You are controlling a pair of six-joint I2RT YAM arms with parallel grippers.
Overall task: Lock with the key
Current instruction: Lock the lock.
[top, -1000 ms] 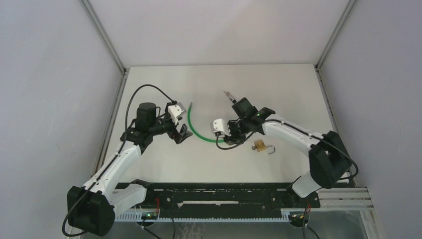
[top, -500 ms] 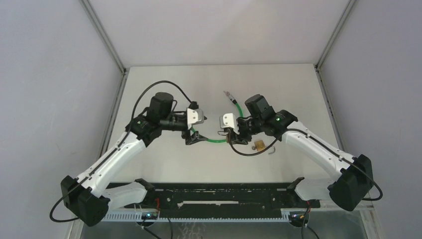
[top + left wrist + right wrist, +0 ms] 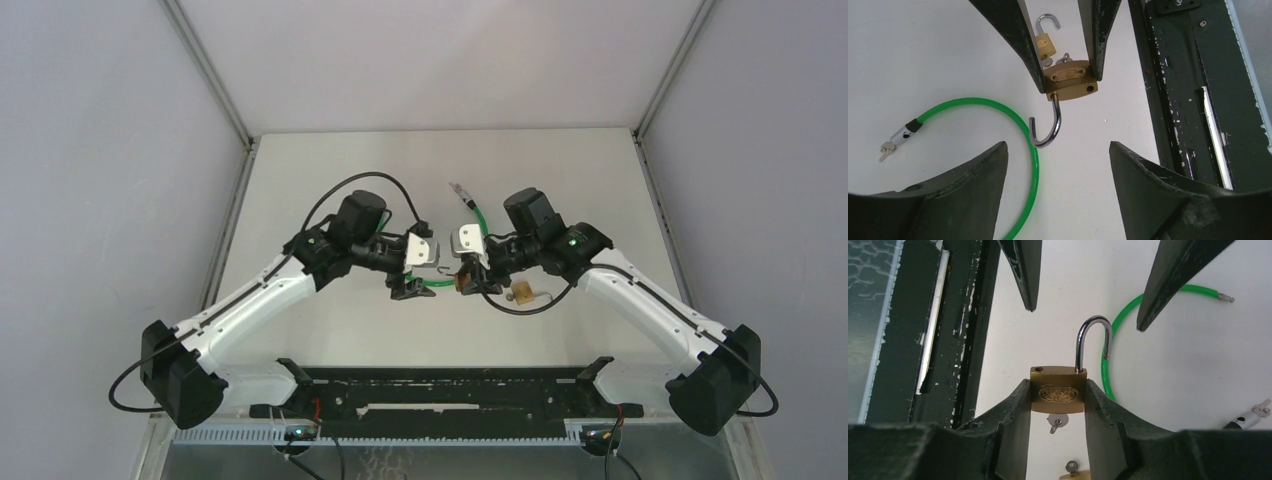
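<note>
A brass padlock (image 3: pixel 1058 392) with its steel shackle (image 3: pixel 1093 340) swung open is clamped by its sides in my right gripper (image 3: pixel 1057 390). A small key (image 3: pixel 1056 422) sticks out of the padlock's underside, between the fingers. In the top view the right gripper (image 3: pixel 465 280) holds the padlock above the table's middle. My left gripper (image 3: pixel 415 280) faces it from the left, jaws open and holding nothing. In the left wrist view the padlock (image 3: pixel 1070 82) hangs just beyond the open left gripper (image 3: pixel 1058 147), its shackle hook pointing toward it.
A second, smaller brass padlock (image 3: pixel 521 292) with an open shackle and a key lies on the table right of the grippers. A green cable (image 3: pixel 998 107) curves across the table below them, with a metal end and keys (image 3: pixel 903 136). A black rail (image 3: pixel 440 390) runs along the near edge.
My left arm has swung right until its gripper faces the held padlock, and its jaws have narrowed a little. The right gripper has risen with the padlock.
</note>
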